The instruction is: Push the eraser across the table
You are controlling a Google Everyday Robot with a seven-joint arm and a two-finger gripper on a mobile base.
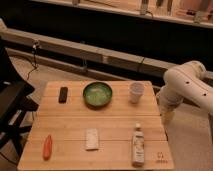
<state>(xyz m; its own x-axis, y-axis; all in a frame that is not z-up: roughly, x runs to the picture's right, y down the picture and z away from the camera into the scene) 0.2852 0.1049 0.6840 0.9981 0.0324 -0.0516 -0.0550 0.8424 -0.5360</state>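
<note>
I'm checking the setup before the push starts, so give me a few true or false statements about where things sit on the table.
1. The gripper hangs beside the right edge of the table, far from the eraser. True.
2. The eraser lies at the back left, left of the bowl. True.
3. The cup lies tipped over. False: it stands upright, right of the bowl.
4. The carrot is in the bowl. False: it lies on the table at the front left.
5. The bottle is at the front right. True.
</note>
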